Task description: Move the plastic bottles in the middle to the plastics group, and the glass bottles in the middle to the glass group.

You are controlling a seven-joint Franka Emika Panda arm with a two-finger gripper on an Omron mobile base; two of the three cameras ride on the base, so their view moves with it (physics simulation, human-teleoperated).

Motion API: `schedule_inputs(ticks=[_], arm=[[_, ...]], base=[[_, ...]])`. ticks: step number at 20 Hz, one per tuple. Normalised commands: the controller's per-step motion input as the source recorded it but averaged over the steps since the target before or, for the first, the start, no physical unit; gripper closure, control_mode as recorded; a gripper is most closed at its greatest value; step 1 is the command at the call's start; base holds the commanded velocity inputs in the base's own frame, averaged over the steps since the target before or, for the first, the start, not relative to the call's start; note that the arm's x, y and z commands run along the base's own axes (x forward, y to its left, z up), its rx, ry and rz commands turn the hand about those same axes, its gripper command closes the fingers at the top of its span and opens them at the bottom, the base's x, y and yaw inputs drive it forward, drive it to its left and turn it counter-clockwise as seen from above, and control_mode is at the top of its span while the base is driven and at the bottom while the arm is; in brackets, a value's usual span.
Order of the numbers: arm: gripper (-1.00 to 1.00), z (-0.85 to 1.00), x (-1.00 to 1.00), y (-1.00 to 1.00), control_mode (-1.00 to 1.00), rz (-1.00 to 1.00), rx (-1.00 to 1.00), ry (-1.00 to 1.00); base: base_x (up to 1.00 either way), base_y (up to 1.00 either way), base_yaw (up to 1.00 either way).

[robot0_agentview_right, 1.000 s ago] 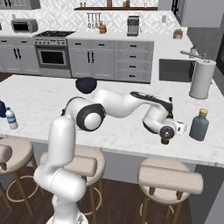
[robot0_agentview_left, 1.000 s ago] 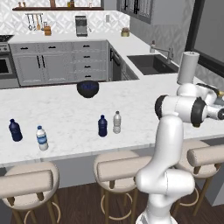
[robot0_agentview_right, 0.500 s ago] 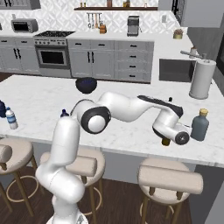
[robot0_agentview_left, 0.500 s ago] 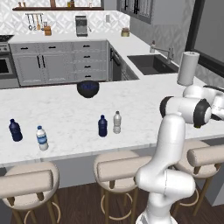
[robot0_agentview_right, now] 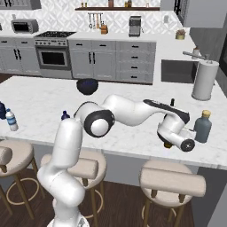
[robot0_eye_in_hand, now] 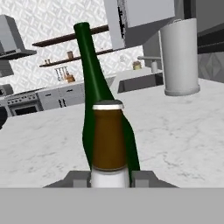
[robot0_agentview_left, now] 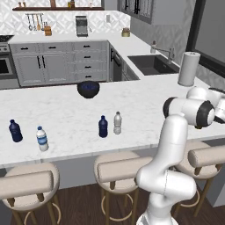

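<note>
My gripper (robot0_eye_in_hand: 109, 177) is shut on the slim brown bottle (robot0_eye_in_hand: 108, 140), which stands upright between the fingers (robot0_eye_in_hand: 77, 178). Right behind it rises the tall dark green wine bottle (robot0_eye_in_hand: 93, 83). In the right base view the gripper (robot0_agentview_right: 169, 140) holds the brown bottle (robot0_agentview_right: 167, 144) low at the counter, just left of the squat grey-blue bottle (robot0_agentview_right: 202, 127). The navy bottle (robot0_agentview_left: 103, 127) and the clear greyish bottle (robot0_agentview_left: 117, 122) stand side by side mid-counter. Far left stand another navy bottle (robot0_agentview_left: 15, 131) and the blue-banded clear bottle (robot0_agentview_left: 41, 139).
A paper towel roll (robot0_eye_in_hand: 179, 57) stands behind the glass bottles near the sink (robot0_agentview_left: 151, 64). A dark bowl (robot0_agentview_left: 88, 88) sits at the back of the marble counter (robot0_agentview_left: 66, 114). Stools (robot0_agentview_left: 118, 169) line the counter's front edge.
The arm has swung further right and lowered, carrying the brown bottle close to the grey-blue bottle and the wine bottle. The other bottles have stayed put.
</note>
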Motion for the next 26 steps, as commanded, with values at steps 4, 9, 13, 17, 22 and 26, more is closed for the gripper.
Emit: schedule_inputs(ticks=[4,9,13,17,22,26], arm=[[1.00,-0.55,-0.27,0.28,-1.00,0.00,0.00,-0.11],[1.00,-0.46,-0.18,0.05,-1.00,0.00,0.00,-0.09],[1.00,-0.33,0.00,0.00,-1.00,0.00,0.00,-0.05],[-1.00,-0.33,0.00,0.08,-1.00,0.00,0.00,0.00],[-1.00,-0.39,-0.02,0.17,-1.00,0.00,0.00,0.00],[-1.00,-0.23,-0.01,0.15,-1.00,0.00,0.00,-0.03]], base=[[0.00,0.00,0.00],[0.00,0.00,0.00],[0.00,0.00,0.00],[0.00,0.00,0.00],[0.00,0.00,0.00],[0.00,0.00,0.00]])
